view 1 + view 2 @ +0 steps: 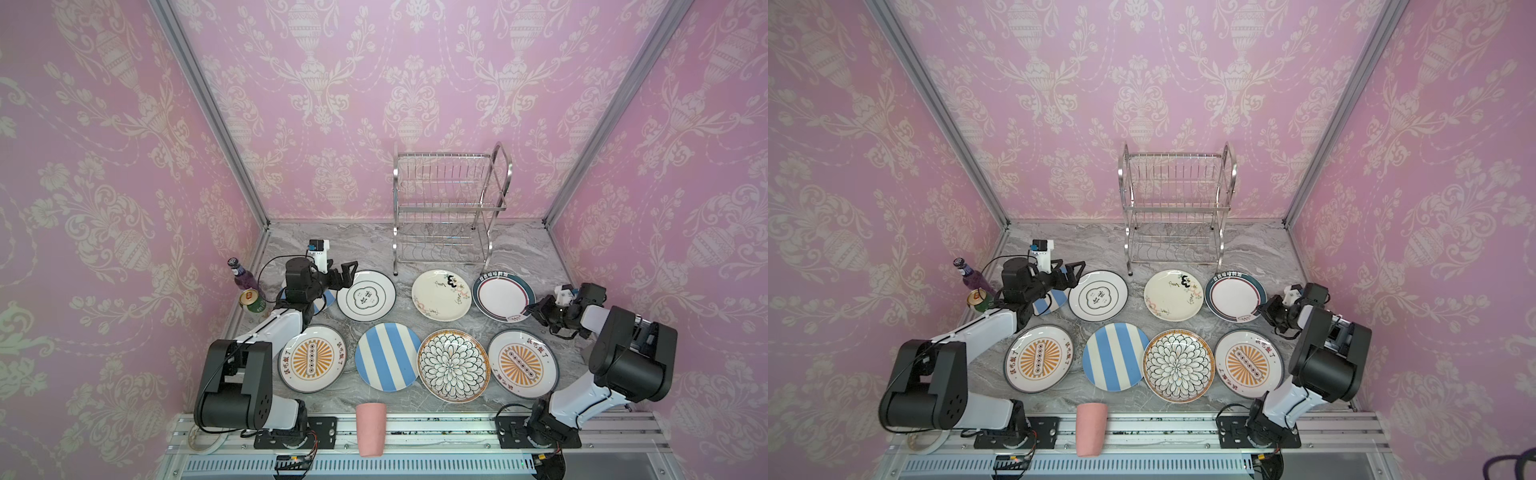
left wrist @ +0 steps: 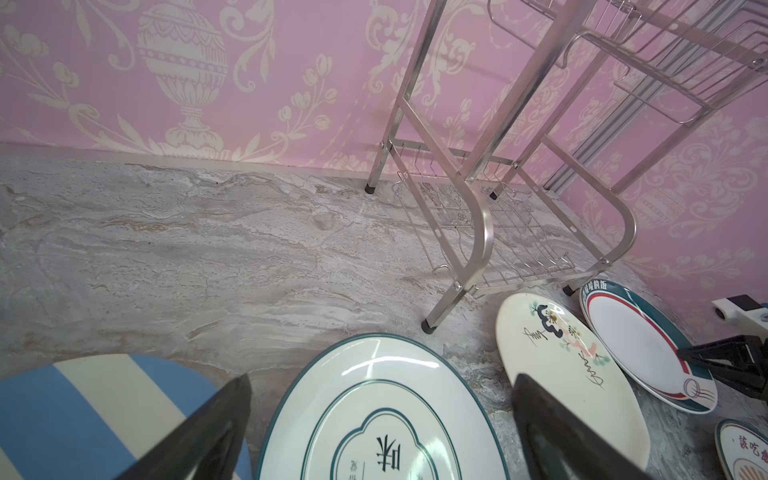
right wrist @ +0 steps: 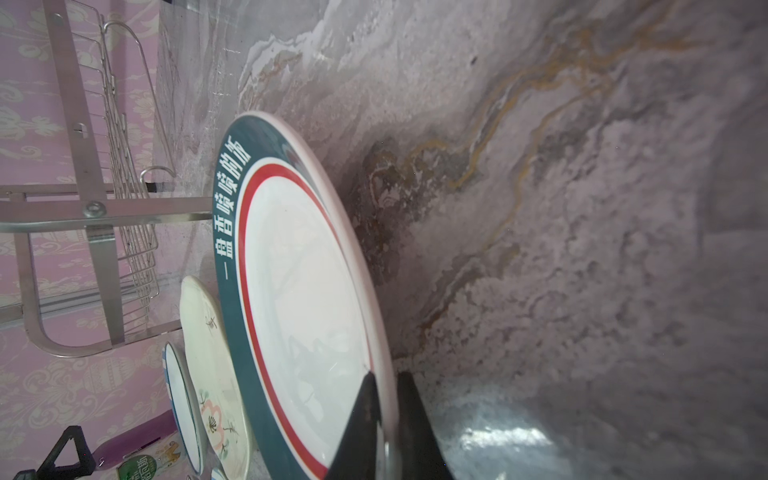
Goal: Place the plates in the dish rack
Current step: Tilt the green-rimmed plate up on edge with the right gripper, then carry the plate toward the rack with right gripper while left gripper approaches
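Note:
The empty silver dish rack (image 1: pixel 451 208) stands at the back. Several plates lie flat in front of it in two rows. My right gripper (image 1: pixel 534 309) is shut on the near right rim of the navy-rimmed plate (image 1: pixel 500 297); in the right wrist view its fingers (image 3: pixel 365 399) pinch that plate (image 3: pixel 299 282) low over the marble. My left gripper (image 1: pixel 351 270) hangs open above the left edge of the black-ringed plate (image 2: pixel 374 415), holding nothing. A blue-striped plate (image 2: pixel 83 407) lies half under that arm. Beside the held plate lies the cream floral plate (image 1: pixel 440 295).
The front row holds an orange-sunburst plate (image 1: pixel 311 358), a blue-striped plate (image 1: pixel 388 356), a black-white petal plate (image 1: pixel 453 365) and another sunburst plate (image 1: pixel 522 363). A pink cup (image 1: pixel 371 428) stands at the front edge. A purple bottle (image 1: pixel 241 274) and green can (image 1: pixel 252 300) stand far left.

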Available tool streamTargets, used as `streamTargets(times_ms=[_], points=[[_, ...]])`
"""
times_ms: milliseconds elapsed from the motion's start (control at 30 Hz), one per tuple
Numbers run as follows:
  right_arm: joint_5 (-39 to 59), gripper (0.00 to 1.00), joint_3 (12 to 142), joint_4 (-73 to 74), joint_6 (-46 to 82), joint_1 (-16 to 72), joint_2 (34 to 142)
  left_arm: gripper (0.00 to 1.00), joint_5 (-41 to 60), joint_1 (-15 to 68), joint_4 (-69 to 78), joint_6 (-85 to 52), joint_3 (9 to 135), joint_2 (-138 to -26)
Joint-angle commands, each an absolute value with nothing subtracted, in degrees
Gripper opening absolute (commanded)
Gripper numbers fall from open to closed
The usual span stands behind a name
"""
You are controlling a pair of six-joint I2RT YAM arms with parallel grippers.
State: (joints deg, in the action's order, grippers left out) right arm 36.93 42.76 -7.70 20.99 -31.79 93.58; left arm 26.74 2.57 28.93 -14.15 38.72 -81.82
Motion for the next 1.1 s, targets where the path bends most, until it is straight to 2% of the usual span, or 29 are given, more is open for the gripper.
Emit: streamTargets(times_ms=[0, 200, 533, 800, 1067], points=[[30.19, 0.00, 44.09, -12.30, 18.43, -31.75, 91.83, 0.99, 28.63, 3.05, 27.63, -12.26, 40.67, -82.09], [25.83, 0.00, 46.43, -18.12, 16.55, -31.74, 86.18, 0.99, 29.70, 3.32, 27.63, -12.73, 42.93, -82.51], [14.60, 0.00, 53.34, -32.75, 14.25, -31.19, 69.42, 0.99, 32.73, 5.07, 32.76, -14.31, 48.43, -86.96], [1.06, 0.00, 65.21, -46.78, 12.21, -20.68, 57.59, 0.99, 38.79, 5.72, 41.57, -17.31, 55.48, -96.24], [-1.87, 0.00, 75.23, -53.35, 12.24, -11.10, 52.59, 0.99, 43.06, 7.17, 45.99, -17.00, 64.01, -105.90]])
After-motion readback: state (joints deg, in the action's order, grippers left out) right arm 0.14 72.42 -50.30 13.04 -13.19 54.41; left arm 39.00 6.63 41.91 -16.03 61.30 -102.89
